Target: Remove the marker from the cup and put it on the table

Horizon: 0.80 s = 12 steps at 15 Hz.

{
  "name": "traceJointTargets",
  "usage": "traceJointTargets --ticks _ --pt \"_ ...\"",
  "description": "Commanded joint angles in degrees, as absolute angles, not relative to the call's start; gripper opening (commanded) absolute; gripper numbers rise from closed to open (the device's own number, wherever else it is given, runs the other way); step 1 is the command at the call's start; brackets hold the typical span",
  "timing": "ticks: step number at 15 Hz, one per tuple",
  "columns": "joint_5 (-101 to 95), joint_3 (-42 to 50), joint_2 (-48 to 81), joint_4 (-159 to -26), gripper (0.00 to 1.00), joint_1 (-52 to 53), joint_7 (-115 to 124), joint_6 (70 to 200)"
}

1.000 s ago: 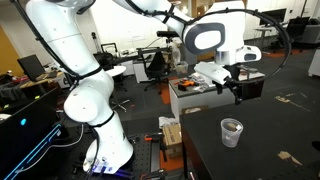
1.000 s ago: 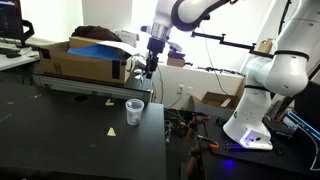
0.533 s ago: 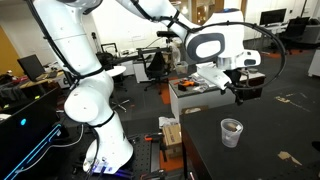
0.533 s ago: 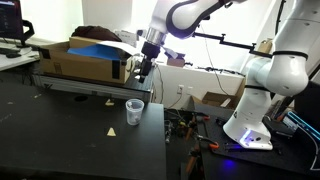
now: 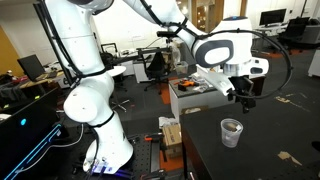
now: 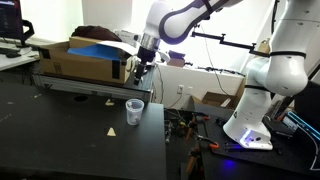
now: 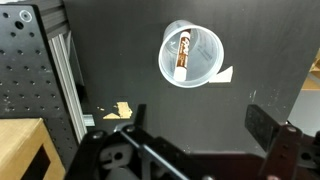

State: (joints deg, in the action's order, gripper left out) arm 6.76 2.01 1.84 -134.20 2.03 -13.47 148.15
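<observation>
The cup (image 5: 231,131) is a small translucent plastic cup standing upright on the dark table (image 5: 275,150). It also shows in an exterior view (image 6: 134,113). In the wrist view the cup (image 7: 190,55) is seen from above, with the marker (image 7: 184,54) leaning inside it, pale with a darker end. My gripper (image 5: 243,97) hangs in the air above the cup, a little to one side, in both exterior views (image 6: 137,75). In the wrist view the gripper (image 7: 200,125) is open and empty, its dark fingers (image 7: 266,124) spread wide below the cup.
A cardboard box with a blue top (image 6: 85,58) sits on a rail frame behind the table. A perforated black panel (image 7: 25,80) and rail lie at the table's edge. Tan tape marks (image 7: 121,110) dot the tabletop. A cluttered white-grey cabinet (image 5: 190,98) stands beside the table.
My gripper has moved sideways and slightly down, closer to a spot above the cup. It stays open. The cup and marker have not moved.
</observation>
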Motion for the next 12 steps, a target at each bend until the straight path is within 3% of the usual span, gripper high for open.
traceJointTargets --ticks 1,12 --pt "6.32 1.07 2.10 -133.97 1.00 1.13 -12.91 148.04" --pt "11.17 0.05 2.55 -135.55 1.00 1.43 -12.14 149.32"
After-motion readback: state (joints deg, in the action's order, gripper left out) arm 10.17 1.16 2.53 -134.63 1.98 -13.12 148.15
